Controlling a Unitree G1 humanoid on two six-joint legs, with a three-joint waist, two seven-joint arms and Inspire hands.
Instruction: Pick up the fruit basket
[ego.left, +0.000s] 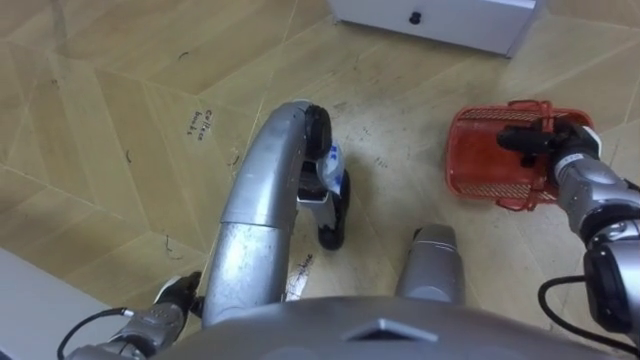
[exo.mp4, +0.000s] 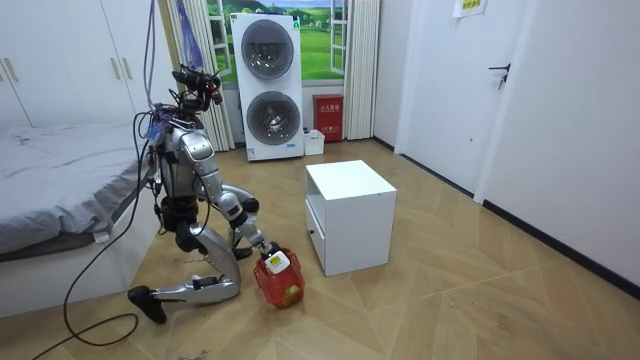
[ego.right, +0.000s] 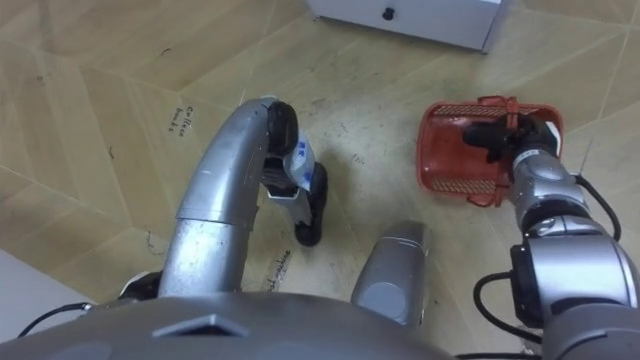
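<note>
Holding the handle of the fruit basket (ego.left: 480, 170), tilted on the floor (ego.left: 400, 150) near the white cabinet (ego.left: 450, 25), in the curled right hand (ego.left: 540, 138), and likely risking slipping or spilling through lifting off-centre.

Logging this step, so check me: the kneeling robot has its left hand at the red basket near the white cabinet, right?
Not the left. It is the right hand that is at the red basket, coming in from the right side of the left eye view. The rest holds: the robot kneels, and the basket is near the white cabinet.
</note>
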